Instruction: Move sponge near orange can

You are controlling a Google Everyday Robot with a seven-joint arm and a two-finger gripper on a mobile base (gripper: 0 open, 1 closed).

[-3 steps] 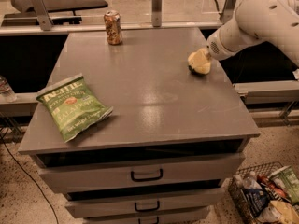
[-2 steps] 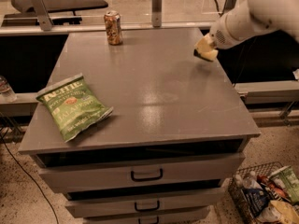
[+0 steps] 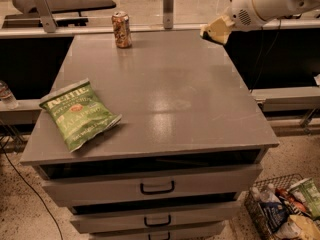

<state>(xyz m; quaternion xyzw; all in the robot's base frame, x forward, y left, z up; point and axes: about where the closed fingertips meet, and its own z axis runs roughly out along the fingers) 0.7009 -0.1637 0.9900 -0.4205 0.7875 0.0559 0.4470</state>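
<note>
The pale yellow sponge point(image 3: 216, 30) is held in my gripper point(image 3: 220, 28) at the end of the white arm, lifted above the table's far right corner. The gripper is shut on the sponge. The orange can point(image 3: 121, 30) stands upright near the table's far edge, left of centre, well to the left of the sponge and apart from it.
A green chip bag point(image 3: 79, 114) lies at the front left of the grey table point(image 3: 165, 99), which has drawers below. A wire basket with packets point(image 3: 282, 209) stands on the floor at lower right. A metal post point(image 3: 168, 6) stands behind the far edge.
The gripper has lifted the sponge off the right side of the table and carried it up and toward the far right corner. The can and chip bag have not moved.
</note>
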